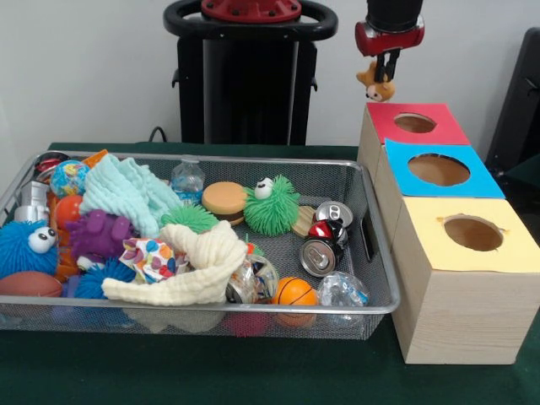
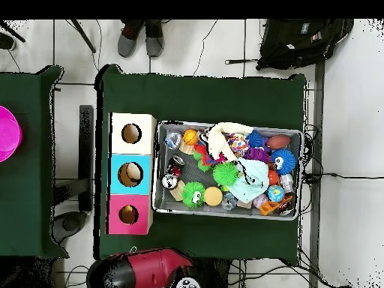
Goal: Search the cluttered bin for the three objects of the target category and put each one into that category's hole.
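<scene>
My gripper (image 1: 387, 72) hangs at the upper right of the front view, shut on a small orange-brown plush animal (image 1: 376, 83) that dangles from its fingers. The toy hovers just beyond the red-topped box (image 1: 384, 118). In the overhead view that box (image 2: 116, 217) is the one nearest the robot's base, and a brownish shape shows in its hole; the gripper itself I cannot make out there. The wire mesh bin (image 1: 371, 245) beside the boxes is full of mixed toys, cloths and cans.
Blue-topped (image 1: 405, 156) and yellow-topped (image 1: 430, 245) boxes with holes stand in a row with the red one. The bin holds a green fuzzy ball with eyes (image 1: 272, 205), a blue one (image 1: 27, 246), a cream cloth (image 1: 198, 270), crushed cans (image 1: 325, 236) and a small basketball (image 1: 294, 293).
</scene>
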